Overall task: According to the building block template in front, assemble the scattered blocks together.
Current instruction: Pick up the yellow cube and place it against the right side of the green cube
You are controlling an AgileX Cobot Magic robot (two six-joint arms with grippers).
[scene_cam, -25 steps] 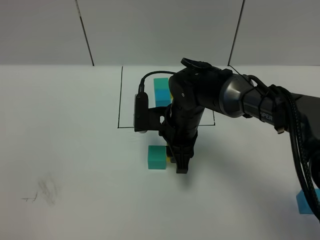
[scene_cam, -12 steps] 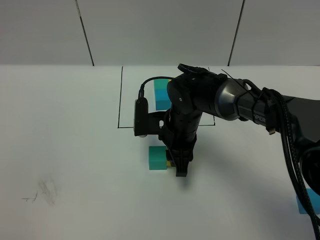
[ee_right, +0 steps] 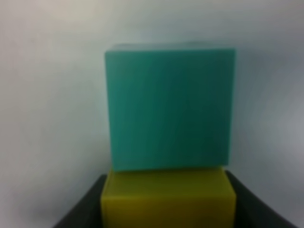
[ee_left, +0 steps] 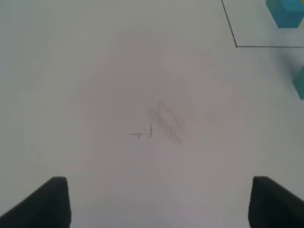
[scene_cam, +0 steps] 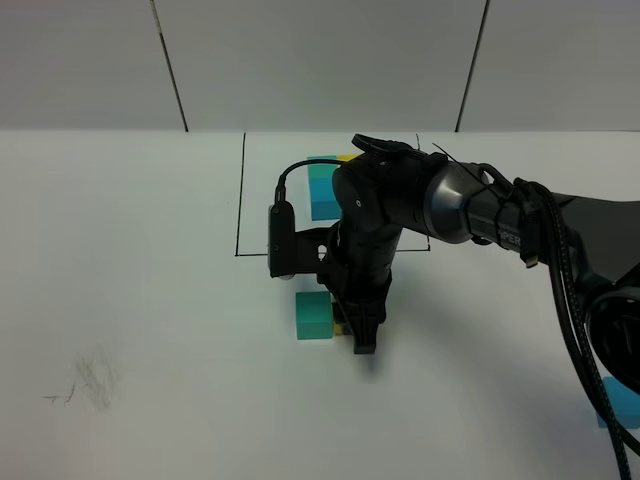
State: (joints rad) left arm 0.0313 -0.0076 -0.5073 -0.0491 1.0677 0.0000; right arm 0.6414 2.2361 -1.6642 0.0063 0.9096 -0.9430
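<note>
The template is a black drawn frame (scene_cam: 240, 200) with a sky-blue cube (scene_cam: 323, 203) under a teal one and a yellow cube (scene_cam: 347, 158) behind; the arm hides part of it. My right gripper (scene_cam: 360, 338) reaches across the middle, shut on the loose yellow cube (scene_cam: 340, 327), (ee_right: 167, 198), which touches the loose teal-green cube (scene_cam: 314, 315), (ee_right: 170, 107) on the table. The loose sky-blue cube (scene_cam: 622, 405) lies far right, near the front edge. My left gripper (ee_left: 160, 202) is open and empty over bare table.
A grey pencil smudge (scene_cam: 90, 385), (ee_left: 164, 122) marks the table at front left. The left wrist view catches the frame's corner (ee_left: 236, 46), the template's blue cube (ee_left: 287, 12) and an edge of the loose teal-green cube (ee_left: 300, 83).
My right arm has shifted slightly left with the yellow cube, closing it against the teal-green cube. The teal-green cube has barely moved.
</note>
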